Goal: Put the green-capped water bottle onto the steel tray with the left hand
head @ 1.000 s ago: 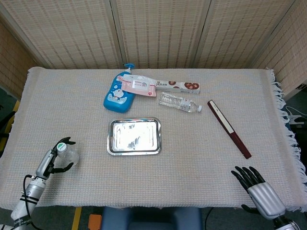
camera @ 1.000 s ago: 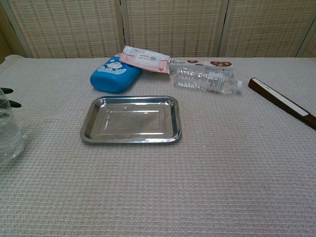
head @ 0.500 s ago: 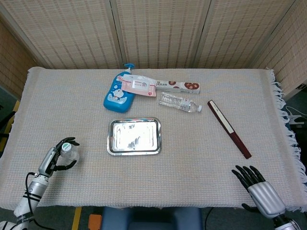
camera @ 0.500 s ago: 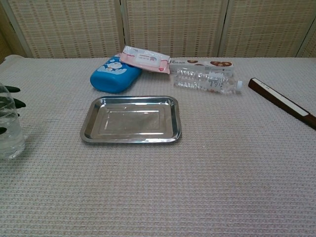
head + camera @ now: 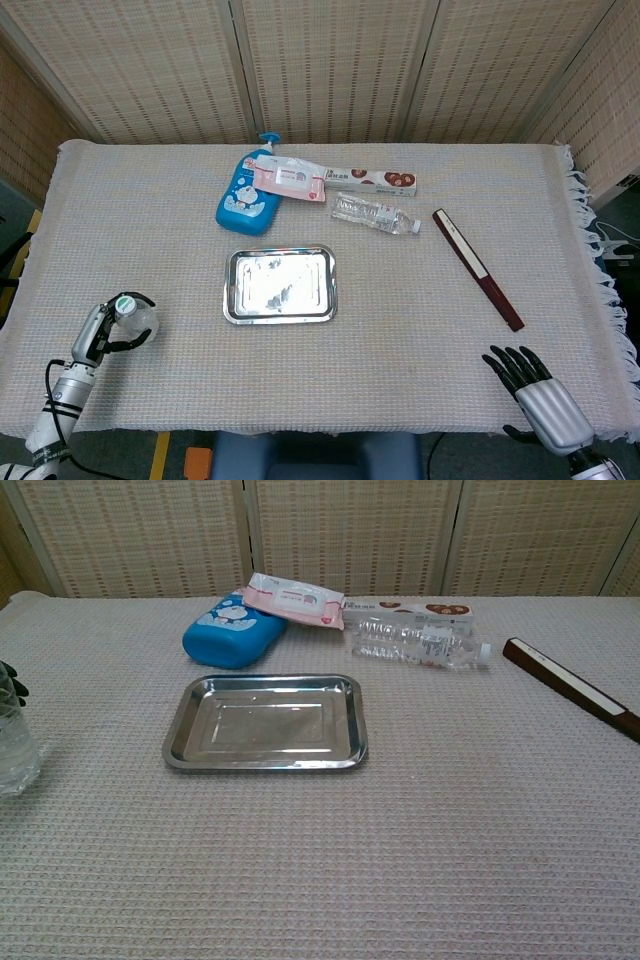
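1. Head view: the left robot hand [image 5: 108, 327] wraps its fingers around the green-capped water bottle [image 5: 133, 316], upright at the worktop's [image 5: 400, 320] near-left corner, well apart from the steel tray [image 5: 279, 285]. The right robot hand [image 5: 535, 392] rests at the near-right edge, fingers apart, holding nothing. Risk: the smooth clear bottle may slip or tip if the grip is loose during the carry.
2. Chest view: only the bottle's lower body [image 5: 14, 750] and dark fingertips [image 5: 14, 685] show at the left edge; the cap is cut off. This view shows the tray's raised rim [image 5: 265, 764], which could catch the bottle's base and topple it.
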You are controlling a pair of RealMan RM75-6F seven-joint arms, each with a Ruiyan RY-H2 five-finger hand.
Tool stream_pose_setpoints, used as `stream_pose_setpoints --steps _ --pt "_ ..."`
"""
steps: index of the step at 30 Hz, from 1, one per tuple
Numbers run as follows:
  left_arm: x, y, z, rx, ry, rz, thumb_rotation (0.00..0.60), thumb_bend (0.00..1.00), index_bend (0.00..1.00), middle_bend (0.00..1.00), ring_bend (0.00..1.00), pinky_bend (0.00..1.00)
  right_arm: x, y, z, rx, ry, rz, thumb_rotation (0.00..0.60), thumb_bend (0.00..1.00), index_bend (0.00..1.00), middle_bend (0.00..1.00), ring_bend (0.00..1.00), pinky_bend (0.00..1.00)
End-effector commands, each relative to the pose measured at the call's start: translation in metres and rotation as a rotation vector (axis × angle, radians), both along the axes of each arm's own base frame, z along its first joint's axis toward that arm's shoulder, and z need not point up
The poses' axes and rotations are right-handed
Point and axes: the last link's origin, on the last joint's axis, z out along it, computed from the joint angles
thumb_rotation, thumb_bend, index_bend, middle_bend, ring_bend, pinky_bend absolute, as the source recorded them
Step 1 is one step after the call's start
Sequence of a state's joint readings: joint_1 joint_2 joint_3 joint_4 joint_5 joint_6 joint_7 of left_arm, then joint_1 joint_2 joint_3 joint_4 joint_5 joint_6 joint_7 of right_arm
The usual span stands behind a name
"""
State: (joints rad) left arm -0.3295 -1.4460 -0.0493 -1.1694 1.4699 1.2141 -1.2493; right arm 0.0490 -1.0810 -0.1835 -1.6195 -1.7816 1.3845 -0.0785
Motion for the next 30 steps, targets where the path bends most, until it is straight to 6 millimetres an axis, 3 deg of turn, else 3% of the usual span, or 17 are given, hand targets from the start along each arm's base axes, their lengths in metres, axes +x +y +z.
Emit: stream_pose_setpoints --steps 1,6,9,11,13,15,17,21,23,26,30 --pt "-0.002 0.002 0.002 0.012 -0.010 0.016 0.600 0.70 0.54 0.59 0.38 0.49 0.000 0.000 -0.001 0.003 0.002 -0.001 0.600 0.01 0.00 0.00 0.00 0.00" --pt "0.004 0.012 0.010 0.086 -0.089 0.043 0.600 0.72 0.55 0.60 0.40 0.52 -0.002 -0.002 -0.002 0.007 0.006 -0.010 0.600 0.01 0.00 0.00 0.00 0.00" --pt "0.028 0.030 0.023 0.139 -0.187 0.008 0.600 0.73 0.56 0.61 0.41 0.52 -0.002 -0.003 -0.004 0.011 0.008 -0.017 0.600 0.02 0.00 0.00 0.00 0.00" --pt "0.055 0.039 0.038 0.162 -0.206 -0.071 0.600 0.73 0.56 0.61 0.41 0.52 -0.003 -0.003 -0.005 0.015 0.012 -0.019 0.600 0.01 0.00 0.00 0.00 0.00" --pt "0.080 0.041 0.049 0.178 -0.226 -0.127 0.600 0.73 0.56 0.61 0.41 0.52 -0.003 -0.004 -0.006 0.019 0.014 -0.021 0.600 0.02 0.00 0.00 0.00 0.00" --pt "0.090 0.035 0.048 0.157 -0.204 -0.139 0.600 0.73 0.57 0.61 0.41 0.53 -0.003 -0.004 -0.007 0.023 0.017 -0.024 0.600 0.02 0.00 0.00 0.00 0.00" --pt "0.079 0.028 0.037 0.124 -0.151 -0.100 0.600 0.73 0.57 0.61 0.41 0.53 -0.004 -0.004 -0.008 0.029 0.018 -0.026 0.600 0.01 0.00 0.00 0.00 0.00" --pt "0.031 0.015 -0.008 0.000 -0.122 0.087 0.600 0.73 0.57 0.61 0.41 0.53 -0.003 -0.004 -0.009 0.034 0.018 -0.025 0.600 0.01 0.00 0.00 0.00 0.00" --pt "0.029 0.020 -0.011 -0.011 -0.128 0.083 0.600 0.74 0.57 0.61 0.41 0.53 -0.003 -0.004 -0.009 0.035 0.014 -0.025 0.600 0.02 0.00 0.00 0.00 0.00" --pt "0.057 0.034 0.009 0.071 -0.095 -0.058 0.600 0.74 0.57 0.61 0.41 0.53 -0.001 -0.003 -0.007 0.032 0.009 -0.018 0.600 0.02 0.00 0.00 0.00 0.00" --pt "0.123 0.050 0.056 0.149 -0.150 -0.212 0.600 0.74 0.58 0.62 0.41 0.54 -0.001 -0.001 -0.007 0.038 0.006 -0.014 0.600 0.01 0.00 0.00 0.00 0.00"
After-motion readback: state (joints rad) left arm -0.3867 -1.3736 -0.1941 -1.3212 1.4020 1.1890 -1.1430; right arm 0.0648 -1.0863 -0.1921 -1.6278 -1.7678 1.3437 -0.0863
